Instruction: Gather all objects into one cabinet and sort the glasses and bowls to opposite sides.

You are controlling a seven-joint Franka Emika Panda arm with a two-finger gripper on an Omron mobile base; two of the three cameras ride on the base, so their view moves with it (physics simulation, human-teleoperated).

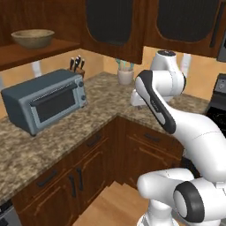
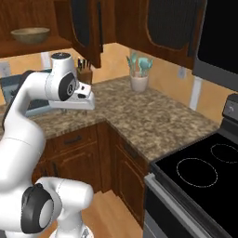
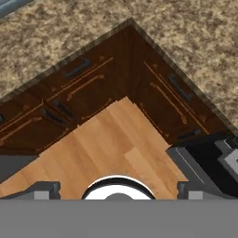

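Gripper tips stand at the bottom corners of the hand view, set wide apart with nothing between them, so it is open and carries nothing. It points straight down at the wooden floor in the inside corner of the L-shaped counter, with dark lower cabinet fronts on both sides of that corner.

From the base views, the hand hangs over the near edge of the granite counter, level with the toaster oven. The bowl sits on an open wooden shelf high on the far left, well above and well to the left of the hand. No cup or mug can be made out in these pictures.

The step in hand looks like an approach, with the task barely begun. To do it well, the wrist should tilt up from the floor toward the shelf before reaching, and rise clear of the toaster oven on the way. The bowl is wide and shallow, so pinching its rim from above looks safer than spanning its whole width. A knife block and a utensil holder stand against the far wall and need no contact.
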